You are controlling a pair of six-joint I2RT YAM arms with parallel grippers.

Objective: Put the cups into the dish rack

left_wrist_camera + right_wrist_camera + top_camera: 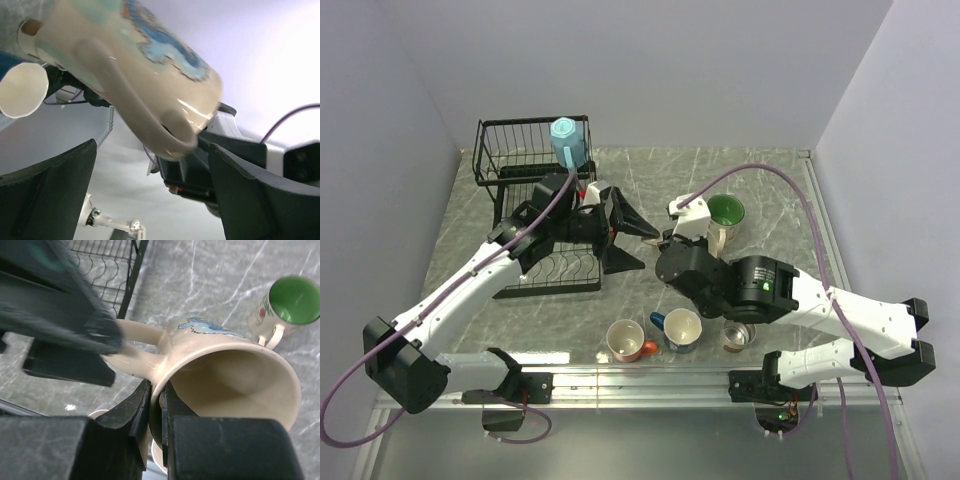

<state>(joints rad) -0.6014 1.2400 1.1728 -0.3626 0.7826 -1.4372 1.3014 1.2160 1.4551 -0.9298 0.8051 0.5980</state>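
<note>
Cream cup (225, 375), rim clamped in right gripper (155, 405), left gripper (152, 195) spread wide by handle (145, 125), dish rack (520, 150) near.

Left arm (460, 290): white links, black joint housings, blocky black base (405, 372) at 7 o'clock in the top view. Right arm (850, 322): same scheme. Its round black motor housing carries a green indicator light (752, 283). Purple cable (757, 168) runs along each arm. Left gripper (648, 250): matte black, wedge-shaped fingers.
</note>
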